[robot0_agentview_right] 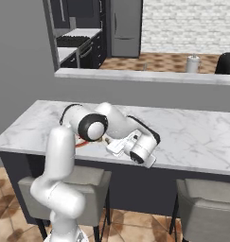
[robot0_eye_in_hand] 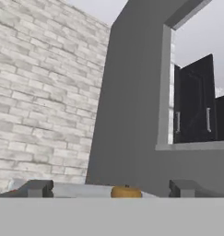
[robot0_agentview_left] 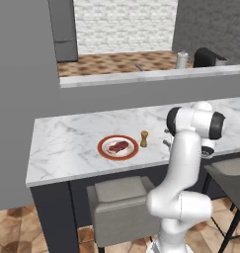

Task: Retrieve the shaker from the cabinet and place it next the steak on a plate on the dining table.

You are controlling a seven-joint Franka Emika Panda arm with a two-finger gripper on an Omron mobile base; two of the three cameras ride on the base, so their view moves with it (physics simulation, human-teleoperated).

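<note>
Gripper [robot0_eye_in_hand: 111, 190] was released, jaws spread wide, nothing between them. Shaker [robot0_agentview_left: 144, 139] stood upright on the dining table [robot0_agentview_left: 67, 143], long axis vertical, just beside the plate [robot0_agentview_left: 118, 147] holding the steak [robot0_agentview_left: 118, 146]. In the hand view the shaker's top [robot0_eye_in_hand: 126, 191] sat low and centred between the fingertips [robot0_eye_in_hand: 38, 188], so it lay straight ahead of the gripper and slightly below. Looked like the placement was done; the next move called for a straight back-off along the approach line, to avoid tipping it.
</note>
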